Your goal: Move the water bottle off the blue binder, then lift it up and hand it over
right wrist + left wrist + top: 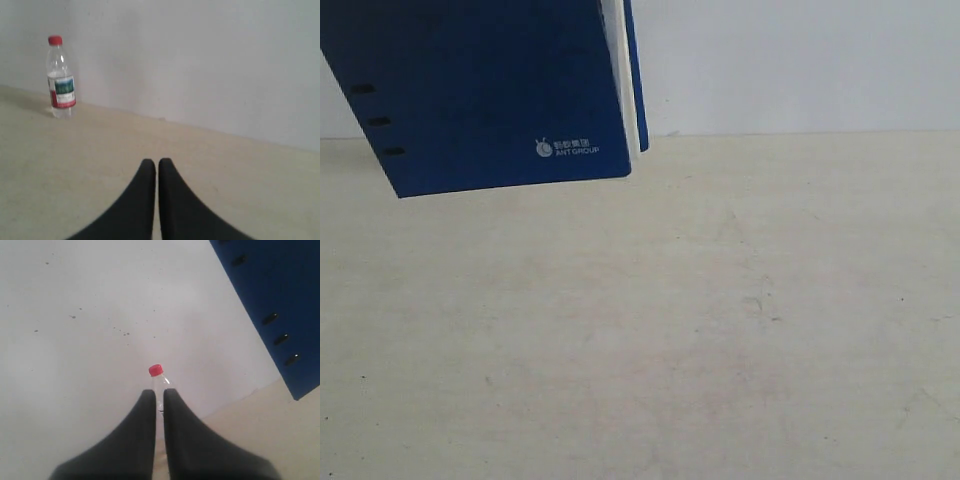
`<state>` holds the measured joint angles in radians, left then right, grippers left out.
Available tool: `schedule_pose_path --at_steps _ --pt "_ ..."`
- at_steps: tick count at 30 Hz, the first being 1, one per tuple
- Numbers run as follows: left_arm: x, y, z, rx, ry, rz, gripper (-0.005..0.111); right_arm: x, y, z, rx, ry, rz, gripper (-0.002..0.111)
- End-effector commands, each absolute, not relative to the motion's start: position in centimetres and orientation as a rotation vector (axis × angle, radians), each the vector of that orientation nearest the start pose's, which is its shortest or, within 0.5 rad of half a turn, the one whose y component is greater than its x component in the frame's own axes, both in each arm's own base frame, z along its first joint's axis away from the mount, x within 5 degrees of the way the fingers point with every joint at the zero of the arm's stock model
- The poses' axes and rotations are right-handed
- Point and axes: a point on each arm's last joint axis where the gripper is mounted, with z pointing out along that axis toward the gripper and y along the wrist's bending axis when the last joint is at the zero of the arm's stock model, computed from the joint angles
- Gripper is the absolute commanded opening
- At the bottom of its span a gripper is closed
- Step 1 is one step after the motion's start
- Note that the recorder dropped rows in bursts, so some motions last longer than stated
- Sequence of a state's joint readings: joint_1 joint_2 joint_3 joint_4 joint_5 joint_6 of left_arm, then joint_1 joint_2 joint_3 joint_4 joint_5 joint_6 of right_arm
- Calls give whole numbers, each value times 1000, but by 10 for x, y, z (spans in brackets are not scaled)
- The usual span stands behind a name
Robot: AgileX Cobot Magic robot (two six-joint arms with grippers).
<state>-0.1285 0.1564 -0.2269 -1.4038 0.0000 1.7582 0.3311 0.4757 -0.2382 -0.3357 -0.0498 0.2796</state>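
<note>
The water bottle [60, 80] stands upright on the beige table close to the pale wall, far from my right gripper [157, 162], which is shut and empty. In the left wrist view the water bottle [156, 371] shows small beyond my left gripper [160, 392]. Its red cap sits just above the fingertips, which are shut with nothing between them. The blue binder [490, 90] fills the exterior view's upper left, tilted, with its white logo and pages showing. Neither gripper touches it. The blue binder [280, 300] also shows its spine slots in the left wrist view. No bottle or gripper appears in the exterior view.
The beige table [670, 320] stretches bare across the exterior view, scuffed and faintly stained. A pale wall [800, 60] closes it off at the back. The wall [100, 315] in the left wrist view has small dark specks.
</note>
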Motion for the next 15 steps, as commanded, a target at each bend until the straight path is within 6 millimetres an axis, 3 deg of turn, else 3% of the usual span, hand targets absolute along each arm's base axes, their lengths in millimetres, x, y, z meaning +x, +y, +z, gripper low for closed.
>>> schedule_pose_path --at_steps 1,5,9,10,12,15 --pt "50 -7 287 328 1302 185 4 110 41 255 -389 1661 201 0" --pt "41 -6 289 313 1249 186 4 106 46 254 -389 1502 288 0" --pt "35 -3 291 283 1217 191 4 98 34 225 -136 1451 395 0" --pt "35 -2 291 273 1217 196 4 98 29 229 -53 1388 404 0" --pt "35 0 291 249 1219 202 4 101 22 222 -13 1458 313 0" --pt "35 0 291 246 1220 202 4 100 22 225 -120 1413 193 0"
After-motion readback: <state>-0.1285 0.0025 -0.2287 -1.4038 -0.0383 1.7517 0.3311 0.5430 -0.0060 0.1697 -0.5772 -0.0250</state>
